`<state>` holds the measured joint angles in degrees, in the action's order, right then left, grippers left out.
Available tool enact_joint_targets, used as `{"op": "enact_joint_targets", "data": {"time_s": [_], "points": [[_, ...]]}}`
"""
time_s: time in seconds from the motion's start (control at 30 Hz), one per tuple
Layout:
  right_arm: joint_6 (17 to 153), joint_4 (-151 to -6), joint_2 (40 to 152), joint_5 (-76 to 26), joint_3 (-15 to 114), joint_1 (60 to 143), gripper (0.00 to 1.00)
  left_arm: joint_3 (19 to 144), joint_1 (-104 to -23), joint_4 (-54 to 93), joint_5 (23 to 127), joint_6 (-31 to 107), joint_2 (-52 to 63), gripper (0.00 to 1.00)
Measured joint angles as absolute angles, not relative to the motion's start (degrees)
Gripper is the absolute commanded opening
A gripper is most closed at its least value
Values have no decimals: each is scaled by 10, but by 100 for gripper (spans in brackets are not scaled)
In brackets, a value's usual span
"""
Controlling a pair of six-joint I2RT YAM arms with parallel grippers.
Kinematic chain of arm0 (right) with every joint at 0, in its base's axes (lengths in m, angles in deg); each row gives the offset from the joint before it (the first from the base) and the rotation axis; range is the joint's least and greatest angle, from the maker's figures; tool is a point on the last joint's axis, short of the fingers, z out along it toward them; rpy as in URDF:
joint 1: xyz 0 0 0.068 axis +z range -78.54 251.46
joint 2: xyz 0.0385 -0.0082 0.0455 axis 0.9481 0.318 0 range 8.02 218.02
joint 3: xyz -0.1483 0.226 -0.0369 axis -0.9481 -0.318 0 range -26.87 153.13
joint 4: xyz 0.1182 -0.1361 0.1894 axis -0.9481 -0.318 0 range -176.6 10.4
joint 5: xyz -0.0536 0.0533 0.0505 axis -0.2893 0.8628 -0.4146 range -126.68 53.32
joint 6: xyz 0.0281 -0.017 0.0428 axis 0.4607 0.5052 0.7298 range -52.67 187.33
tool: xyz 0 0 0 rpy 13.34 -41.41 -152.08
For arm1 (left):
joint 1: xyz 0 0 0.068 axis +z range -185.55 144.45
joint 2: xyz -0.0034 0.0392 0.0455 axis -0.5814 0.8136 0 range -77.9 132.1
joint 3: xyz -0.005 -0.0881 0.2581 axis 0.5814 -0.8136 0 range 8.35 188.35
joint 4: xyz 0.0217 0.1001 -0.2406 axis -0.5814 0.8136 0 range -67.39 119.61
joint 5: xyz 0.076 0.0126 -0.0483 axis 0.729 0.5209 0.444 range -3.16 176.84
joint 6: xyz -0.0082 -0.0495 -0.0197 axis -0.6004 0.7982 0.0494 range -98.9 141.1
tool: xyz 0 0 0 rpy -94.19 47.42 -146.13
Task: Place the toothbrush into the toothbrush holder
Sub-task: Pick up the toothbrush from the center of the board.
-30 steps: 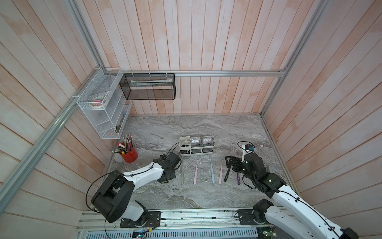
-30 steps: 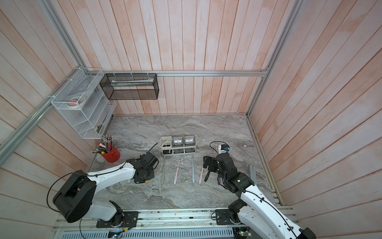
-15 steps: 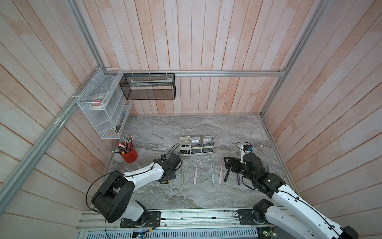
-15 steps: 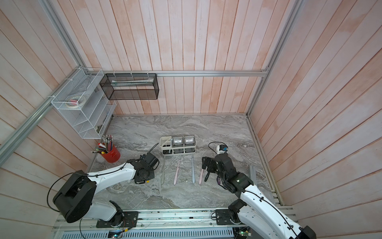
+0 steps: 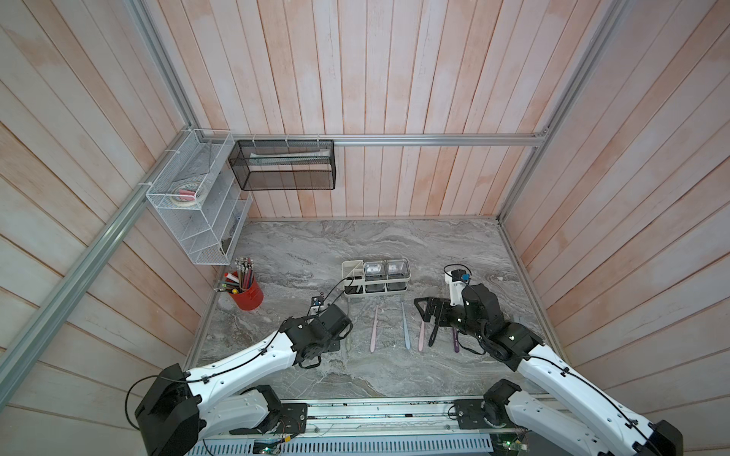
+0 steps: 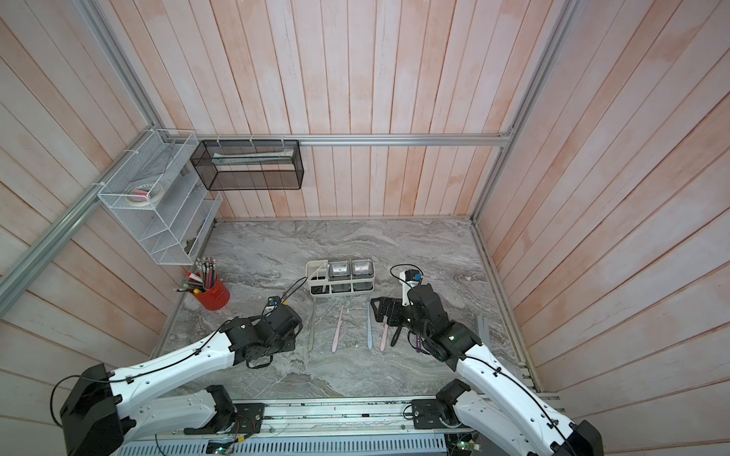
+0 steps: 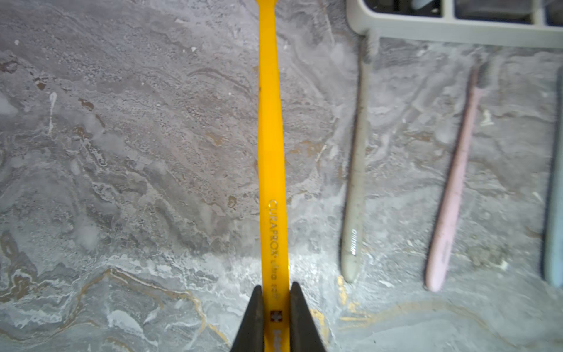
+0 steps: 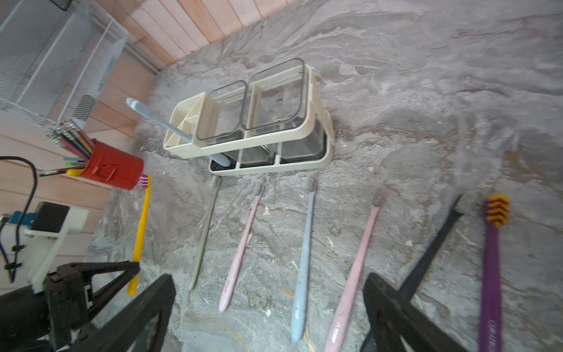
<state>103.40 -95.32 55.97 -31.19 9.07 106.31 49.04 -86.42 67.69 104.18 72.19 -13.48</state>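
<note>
My right tool [image 8: 269,279] has slid a bit toward the middle since a moment ago. I see the yellow toothbrush [image 7: 271,152] low along the bench [image 5: 434,244], near the toothbrush holder [image 8: 274,168] but outside it. My left tool [image 7: 275,286] pinches its handle end. My right tool is spread wide over the other brushes [image 8: 304,250].

Soft even light, blurred wrist views

Tighter left tool [image 7: 276,286] on the yellow toothbrush [image 7: 271,137]; right tool [image 8: 268,279] slightly nearer the toothbrush holder [image 8: 307,166].
</note>
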Motion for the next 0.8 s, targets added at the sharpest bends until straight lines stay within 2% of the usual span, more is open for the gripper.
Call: {"op": "enact_joint_targets", "data": {"time_s": [0.4, 0.6, 0.8], "points": [[1081, -831, 594, -137, 99, 1063, 92, 499, -1035, 656, 1084, 700, -230, 0], [1101, -785, 613, -105, 95, 1075, 86, 499, -1094, 603, 1086, 669, -272, 0], [1115, -742, 643, -97, 93, 1105, 79, 503, -1131, 544, 1086, 643, -233, 0]]}}
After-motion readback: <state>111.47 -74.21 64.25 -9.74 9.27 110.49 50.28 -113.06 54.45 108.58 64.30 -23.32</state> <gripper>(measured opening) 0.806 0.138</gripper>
